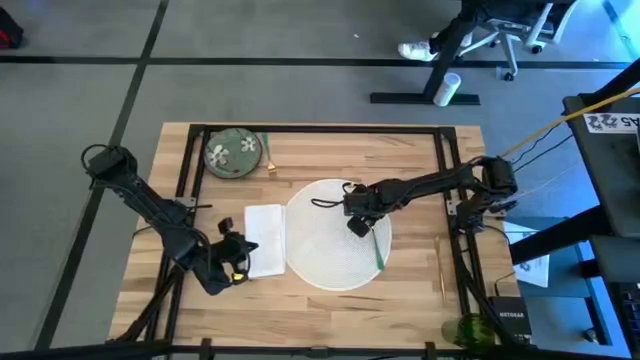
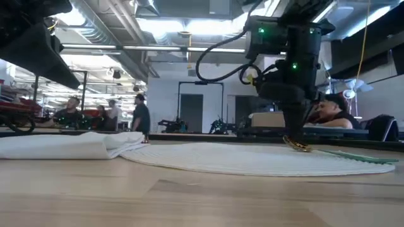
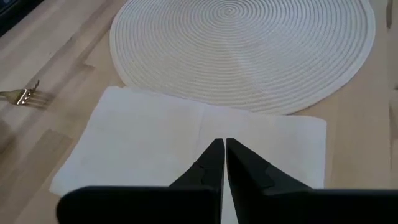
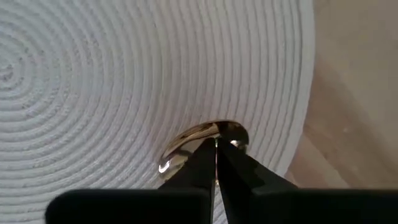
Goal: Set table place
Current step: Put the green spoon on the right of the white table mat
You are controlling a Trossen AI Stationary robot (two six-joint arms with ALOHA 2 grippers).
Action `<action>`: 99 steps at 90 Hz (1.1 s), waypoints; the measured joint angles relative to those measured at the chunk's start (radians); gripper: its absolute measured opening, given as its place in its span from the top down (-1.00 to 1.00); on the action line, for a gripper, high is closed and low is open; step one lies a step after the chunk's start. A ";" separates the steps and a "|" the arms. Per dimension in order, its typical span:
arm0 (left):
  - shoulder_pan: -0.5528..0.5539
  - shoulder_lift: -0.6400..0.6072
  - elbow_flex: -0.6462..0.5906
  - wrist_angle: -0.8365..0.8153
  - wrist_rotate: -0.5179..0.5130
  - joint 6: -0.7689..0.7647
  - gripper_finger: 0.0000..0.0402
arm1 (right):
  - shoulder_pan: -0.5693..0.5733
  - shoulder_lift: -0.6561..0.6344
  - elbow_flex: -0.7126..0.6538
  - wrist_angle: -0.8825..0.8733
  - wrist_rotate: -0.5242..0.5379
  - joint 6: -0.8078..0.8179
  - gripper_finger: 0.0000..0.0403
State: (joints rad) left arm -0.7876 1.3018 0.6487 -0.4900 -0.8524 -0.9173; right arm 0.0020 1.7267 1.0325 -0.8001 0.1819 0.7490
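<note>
— Gold at the fingertips: what is the right hand (image 4: 216,144) pinching?

— A spoon (image 4: 199,142), by its gold bowl. Its fingers are pressed together on it, and the bowl shows on both sides of the tips. In the high view the green handle (image 1: 378,250) runs back from that hand (image 1: 358,224) toward the near edge of the woven mat (image 1: 325,255).

— So the large white round is a mat?

— Yes, a coiled white placemat, flat on the wooden table (image 1: 400,150). The spoon lies on its right part, right under the hand.

— And the left hand?

— The left hand (image 3: 224,149) has its fingers pressed together with nothing between them, over the near edge of the folded white napkin (image 3: 155,143). The napkin lies flat just left of the mat, and their edges touch or nearly touch.

— What else is near?

— At the near right corner of the table a green tumbler (image 1: 468,330), well away from both hands. A thin gold piece (image 1: 441,272) lies along the right side, too slim to name.

— Farther back?

— A gold fork (image 3: 23,96) beyond the napkin, and at the far left the green flowered dish (image 1: 232,153), with the fork just beside it. Past the table, people (image 2: 104,116) stand in the room.
</note>
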 joint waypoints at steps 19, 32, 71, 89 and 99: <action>0.000 0.000 0.000 0.000 0.000 0.000 1.00 | -0.004 0.000 0.000 0.000 0.012 0.000 1.00; 0.000 0.000 0.000 0.000 0.000 0.000 1.00 | -0.004 0.000 0.000 -0.001 0.029 0.000 1.00; 0.000 0.000 0.000 -0.001 0.000 0.000 1.00 | -0.012 0.000 0.000 -0.006 0.062 0.000 1.00; 0.000 0.000 0.000 -0.001 0.000 0.000 1.00 | -0.018 0.000 0.000 -0.017 0.063 0.002 1.00; 0.000 0.000 0.000 -0.001 0.000 0.000 1.00 | -0.018 0.000 0.000 -0.022 0.074 0.010 1.00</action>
State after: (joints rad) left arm -0.7876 1.3017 0.6487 -0.4911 -0.8524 -0.9169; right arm -0.0162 1.7264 1.0325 -0.8220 0.2560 0.7586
